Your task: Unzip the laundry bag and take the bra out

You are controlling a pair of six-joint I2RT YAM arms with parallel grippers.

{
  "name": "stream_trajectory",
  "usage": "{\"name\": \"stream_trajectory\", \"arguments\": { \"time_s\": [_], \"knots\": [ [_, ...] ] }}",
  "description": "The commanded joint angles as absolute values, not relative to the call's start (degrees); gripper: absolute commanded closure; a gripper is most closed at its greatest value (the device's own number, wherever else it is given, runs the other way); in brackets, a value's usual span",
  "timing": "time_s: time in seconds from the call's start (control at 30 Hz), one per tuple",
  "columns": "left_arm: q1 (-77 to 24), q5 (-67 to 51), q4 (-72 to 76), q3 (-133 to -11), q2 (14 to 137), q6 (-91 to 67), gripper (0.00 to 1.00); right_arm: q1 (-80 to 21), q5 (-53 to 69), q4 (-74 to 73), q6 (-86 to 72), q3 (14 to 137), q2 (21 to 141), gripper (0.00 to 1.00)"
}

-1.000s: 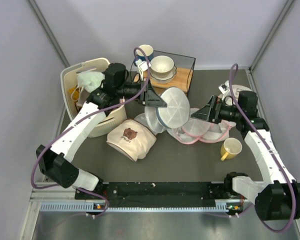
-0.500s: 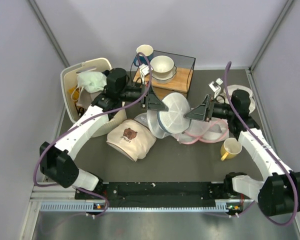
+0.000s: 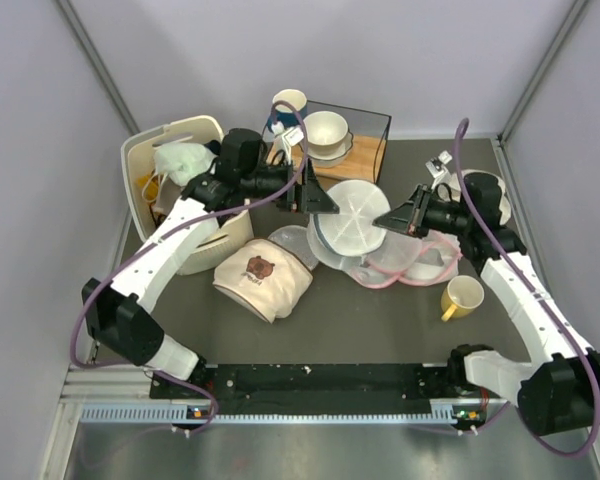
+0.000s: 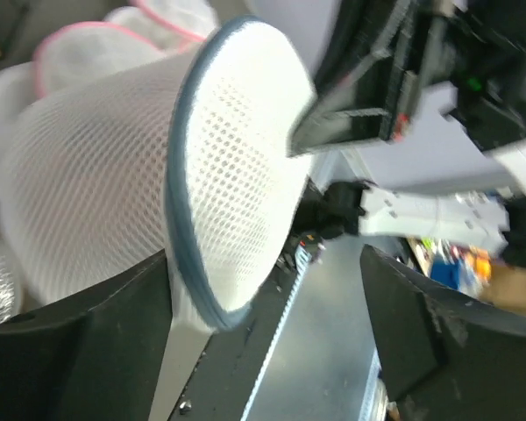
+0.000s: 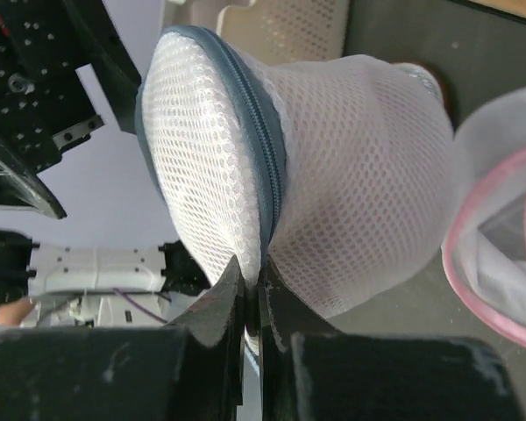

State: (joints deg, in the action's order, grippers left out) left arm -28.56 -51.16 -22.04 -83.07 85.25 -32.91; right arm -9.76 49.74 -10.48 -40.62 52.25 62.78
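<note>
1. The right claw [image 5: 252, 267] is pinched narrow on the rim of the bag [image 5: 351, 175], right at the zip [image 5: 263, 132]; I judge it is after the pull, which the fingers hide.
2. The left claw [image 4: 263, 259] stands wide; the bag's rim leans on one finger, likely as a prop so the zip can be drawn against it.
3. The bag hangs on edge between the two claws, above the counter [image 3: 380, 320], with its zip shut as far as it shows; the bra is not plainly seen.
4. Counted: two claws; one white bag; at least two pink-trimmed bags [image 3: 420, 262] below the right claw; two mugs [image 3: 463, 296]; one bear cloth [image 3: 263, 280]; one basket [image 3: 145, 165].
</note>
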Motion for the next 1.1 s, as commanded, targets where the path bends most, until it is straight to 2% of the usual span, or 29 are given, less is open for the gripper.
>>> {"name": "stream_trajectory", "arguments": {
  "time_s": [0.0, 0.07, 0.2, 0.3, 0.33, 0.43, 0.47, 0.57, 0.8, 1.07],
  "knots": [
    [-28.8, -30.9, -36.8, -88.4, 84.9, -25.6, 0.07, -10.2, 37.1, -14.9, -48.7, 51.6, 59.5, 1.00],
    [-28.8, -23.3, -37.1, -85.4, 82.5, -30.8, 0.05, -10.2, 33.3, -15.2, -51.8, 48.5, 58.2, 1.00],
    [-31.3, -22.2, -33.1, -76.0, 76.9, -41.1, 0.09, -10.1, 29.0, -15.1, -59.9, 44.1, 56.7, 1.00],
    [-33.0, -27.5, -25.2, -66.6, 73.1, -50.7, 0.11, -10.1, 26.6, -15.1, -63.1, 42.6, 55.8, 1.00],
    [-33.2, -29.8, -18.4, -61.1, 71.7, -53.4, 0.10, -10.1, 26.0, -15.0, -63.8, 42.3, 55.8, 1.00],
    [-33.4, -33.9, -11.0, -55.0, 71.4, -60.9, 0.06, -10.2, 26.1, -12.6, -66.7, 41.3, 56.1, 1.00],
    [-33.5, -34.8, -8.9, -54.4, 72.0, -62.9, 0.01, -10.2, 26.7, -11.8, -67.3, 41.1, 56.2, 1.00],
    [-34.5, -38.1, -4.6, -54.3, 74.9, -66.3, 0.01, -10.2, 27.2, -9.8, -69.1, 41.1, 56.2, 1.00],
    [-35.6, -37.3, 5.4, -55.1, 80.7, -73.7, 0.01, -10.2, 28.7, -7.2, -71.2, 41.2, 56.2, 1.00],
    [-36.0, -36.9, 6.2, -59.2, 87.2, -75.4, 0.01, -10.1, 30.1, -3.7, -74.4, 40.0, 54.6, 1.00]
  ]
}}
